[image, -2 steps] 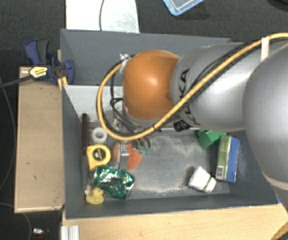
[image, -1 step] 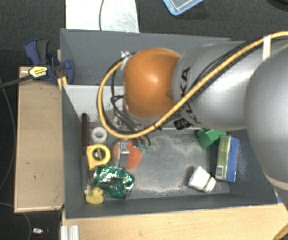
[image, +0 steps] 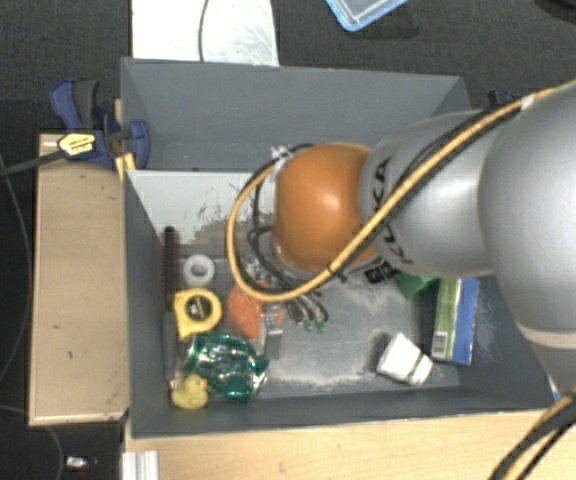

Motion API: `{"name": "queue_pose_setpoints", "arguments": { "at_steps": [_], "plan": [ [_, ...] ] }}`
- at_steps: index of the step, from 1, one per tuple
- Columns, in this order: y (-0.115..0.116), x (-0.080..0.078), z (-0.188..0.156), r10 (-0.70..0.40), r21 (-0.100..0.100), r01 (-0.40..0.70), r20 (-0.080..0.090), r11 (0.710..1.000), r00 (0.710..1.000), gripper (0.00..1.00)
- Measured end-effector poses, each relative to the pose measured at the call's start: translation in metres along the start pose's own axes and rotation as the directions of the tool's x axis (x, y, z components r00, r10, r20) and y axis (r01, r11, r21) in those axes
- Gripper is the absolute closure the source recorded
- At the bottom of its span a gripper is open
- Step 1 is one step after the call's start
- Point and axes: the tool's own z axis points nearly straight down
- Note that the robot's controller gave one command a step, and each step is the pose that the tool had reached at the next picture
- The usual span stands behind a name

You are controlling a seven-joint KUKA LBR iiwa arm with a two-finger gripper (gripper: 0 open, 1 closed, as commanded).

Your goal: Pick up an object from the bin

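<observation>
Pincer [image: 271,326] hangs low beside the orange lump [image: 245,313].
Apart or clamped, I can't tell; I'd centre over it, then squeeze gently.

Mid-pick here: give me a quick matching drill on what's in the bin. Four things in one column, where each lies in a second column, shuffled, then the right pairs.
Things
1. yellow tape measure
2. white block
3. blue and green box
4. crinkled green wrapper

Places in the bin
A. farthest to the view's right
B. view's lower left corner, beside a small yellow ball
C. near the left wall, just below a white ring
D. on bare floor at lower right, just left of the box

Pairs: 1-C, 2-D, 3-A, 4-B
</observation>
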Motion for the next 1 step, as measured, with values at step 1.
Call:
{"name": "queue_pose_setpoints", "arguments": {
  "at_steps": [1],
  "plan": [
    [-0.0327, -0.0057, 0.0365, 0.12, -0.003, -0.12, 0.004, 0.993, 0.993, 0.0]
  ]
}}
